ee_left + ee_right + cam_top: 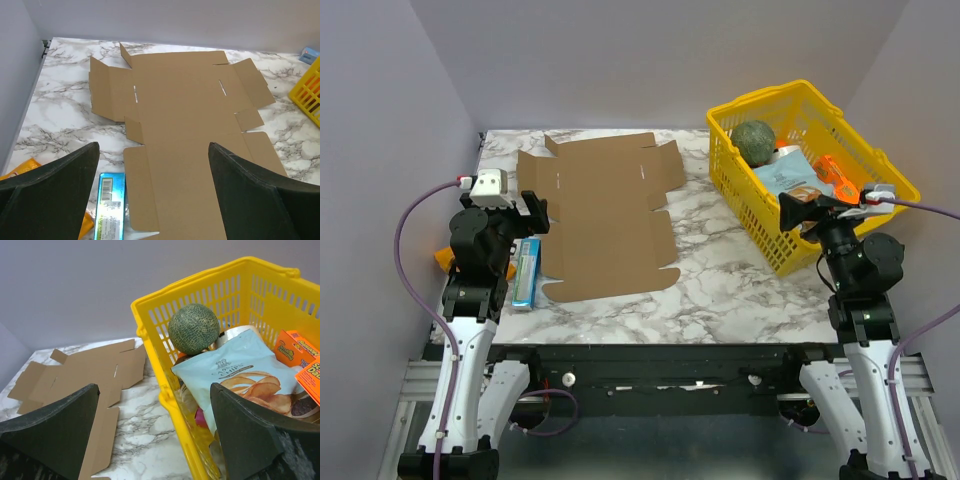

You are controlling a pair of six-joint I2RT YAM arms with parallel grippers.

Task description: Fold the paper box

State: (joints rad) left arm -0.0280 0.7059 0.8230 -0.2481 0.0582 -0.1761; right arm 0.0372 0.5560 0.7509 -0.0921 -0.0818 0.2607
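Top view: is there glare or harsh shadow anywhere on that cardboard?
Top external view: none; the flat brown cardboard box sheet is matte and evenly lit, shadows faint. Left wrist view: it is sharp to its far edge; the left tool shows dark at the bottom corners.

The paper box point(608, 215) is plain brown cardboard, matt and smooth. The counter point(740, 292) looks like polished white marble with grey veins. The basket point(235, 290) is shiny yellow plastic lattice, holding a glossy chip bag point(235, 372) and a rough, netted melon point(194, 328).
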